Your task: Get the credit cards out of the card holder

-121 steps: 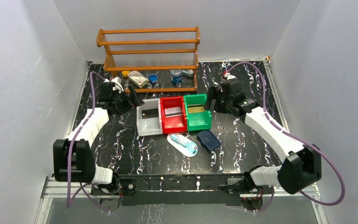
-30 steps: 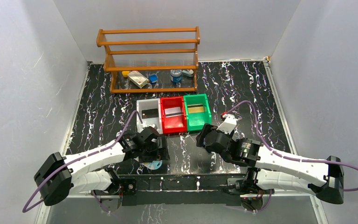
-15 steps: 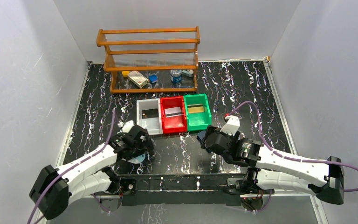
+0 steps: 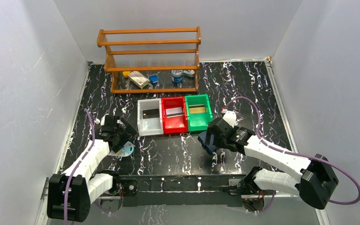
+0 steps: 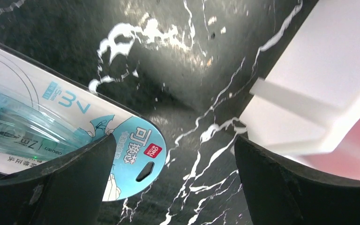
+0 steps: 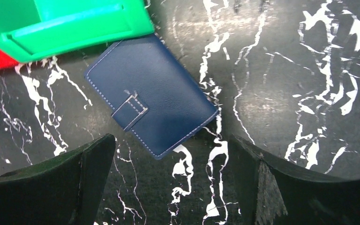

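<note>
Card holder (image 6: 151,96) closed, flat on counter (image 6: 286,70), just beside green bin (image 6: 70,26) | right gripper (image 6: 171,143) spread wide above it, holding nothing | left gripper (image 5: 174,143) spread wide, over white packet (image 5: 42,126) edge

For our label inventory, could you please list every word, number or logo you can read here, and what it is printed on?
"5mm" and larger "2m": white packet, left wrist view.
"可换芯", seemingly: its blue tab.
Red logo beside it: too small to read.
Print on the blue item inside: blurred.
Card holder: no text.
</note>
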